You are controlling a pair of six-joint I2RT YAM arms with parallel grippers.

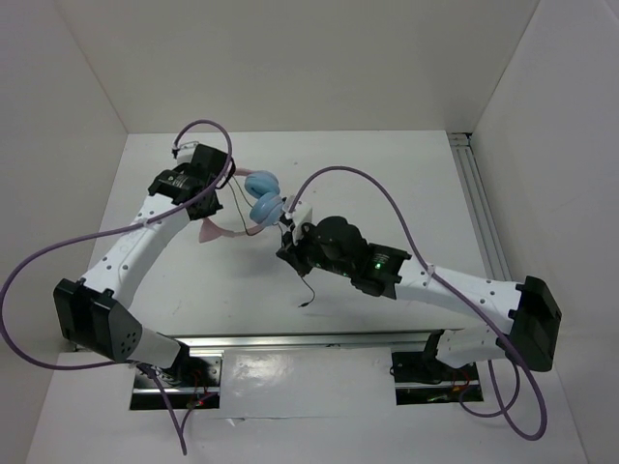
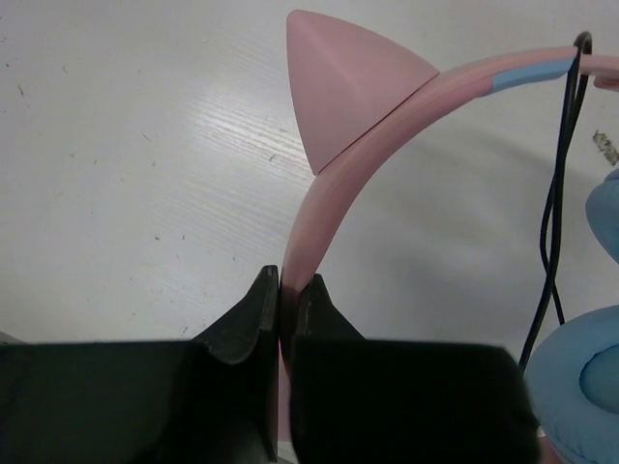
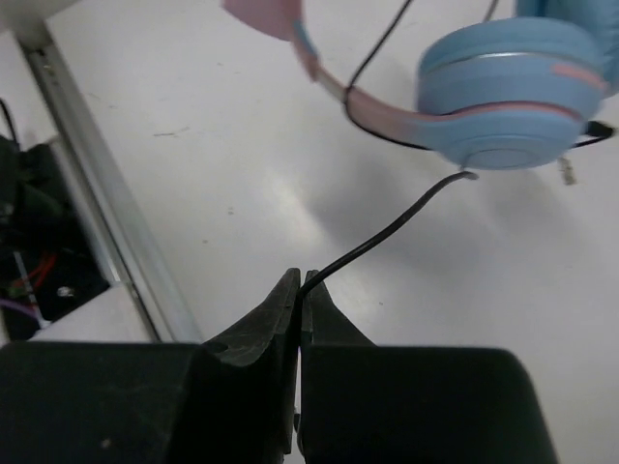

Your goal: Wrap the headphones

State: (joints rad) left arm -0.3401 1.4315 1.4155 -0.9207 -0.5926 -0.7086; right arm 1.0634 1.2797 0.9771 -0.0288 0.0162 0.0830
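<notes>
With my left gripper point(image 2: 286, 288) clamped on the headphones point(image 1: 262, 196) at upper centre of the top view and my right gripper point(image 3: 299, 290) pinching their cord point(image 3: 387, 230), a hard pull might slip it free or strain the ear cup point(image 3: 503, 87).

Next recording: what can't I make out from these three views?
Top view: how the left gripper holds the headband, hidden under its arm.
Left wrist: ear cup, cut off by the frame's edge.
Right wrist: the cord past the right gripper, hidden by the gripper itself.
Top view: cord turns around the headphones, too thin to count.
</notes>
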